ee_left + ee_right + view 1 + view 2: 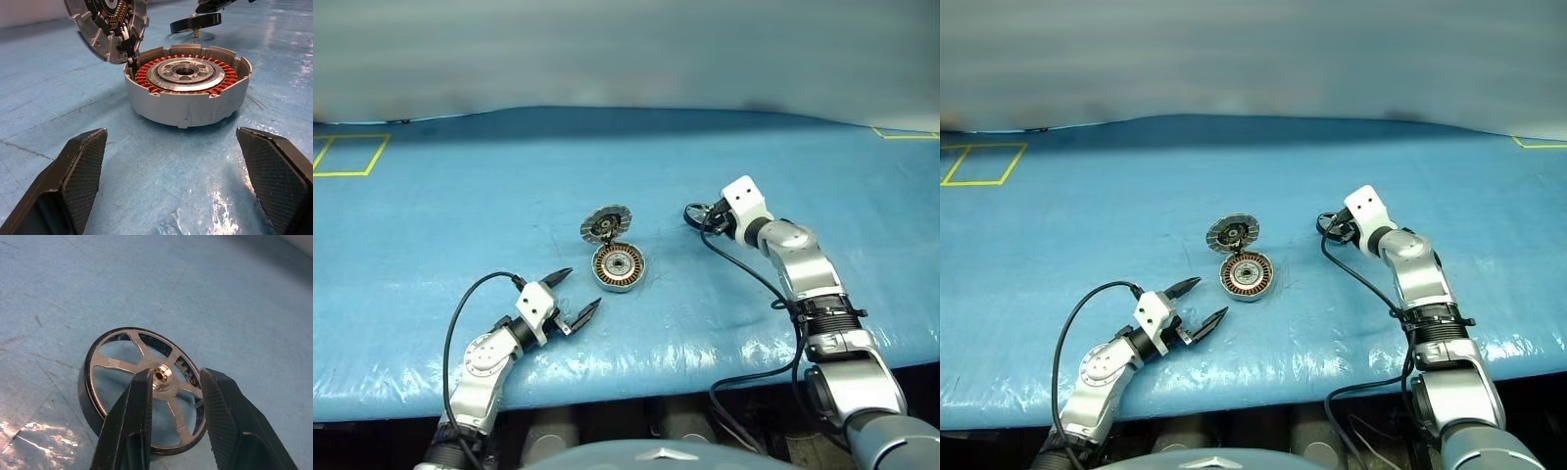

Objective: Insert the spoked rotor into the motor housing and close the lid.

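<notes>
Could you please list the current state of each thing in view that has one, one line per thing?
motor housing: open, copper windings exposed, no rotor inside.
lid: swung up, hinged at the housing's edge.
spoked rotor: lying flat on the blue table cover, apart from the housing.
left gripper: open, empty.
right gripper: partly open over the rotor's hub.

The right gripper's fingers (142, 431) cover the near part of the spoked rotor (122, 363) — whether they touch its hub cannot be told. The lid (105, 24) is cut off above; the left gripper's fingers (78, 171), below.
</notes>
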